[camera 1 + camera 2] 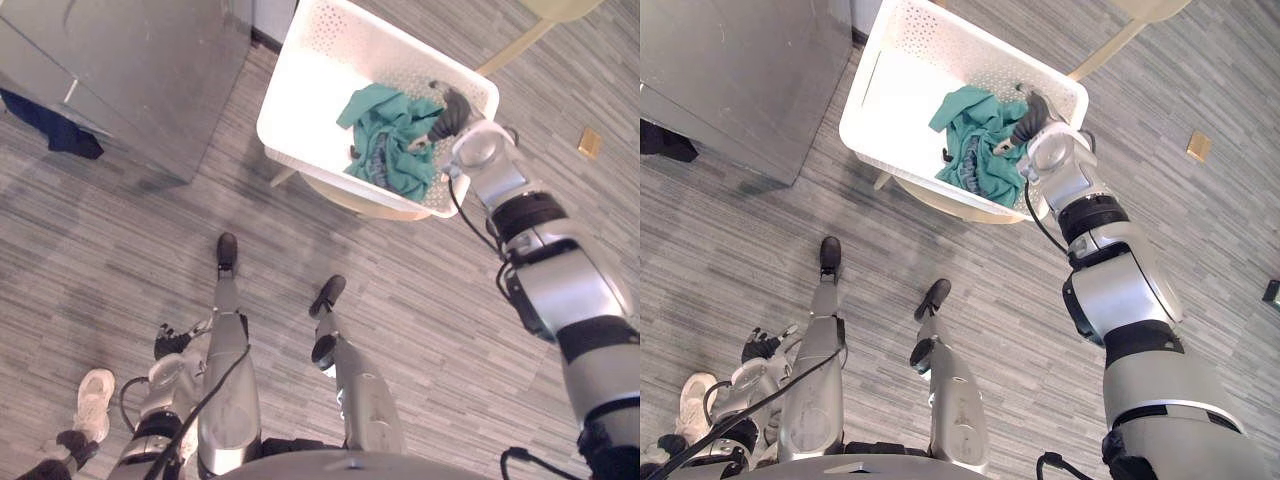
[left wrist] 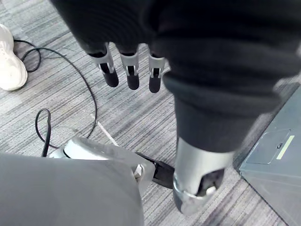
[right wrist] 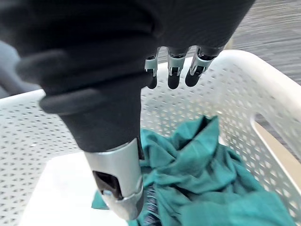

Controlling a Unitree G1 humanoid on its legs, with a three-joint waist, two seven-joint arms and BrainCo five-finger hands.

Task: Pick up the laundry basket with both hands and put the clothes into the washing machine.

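White perforated laundry basket (image 1: 330, 40) perched on a cream stool (image 1: 350, 200), teal clothes (image 1: 390, 140) bunched inside. Right hand (image 1: 452, 112) poised over them, fingers straight, holding nothing. Left hand (image 2: 130, 75) low by the floor, slack, empty. Risk of tipping the basket off if lifted one-handed, with clothes spilled well short of the grey washing machine (image 1: 130, 70).

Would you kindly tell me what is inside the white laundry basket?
The basket holds a crumpled teal garment, the right hand above it; anything beneath the cloth is covered.
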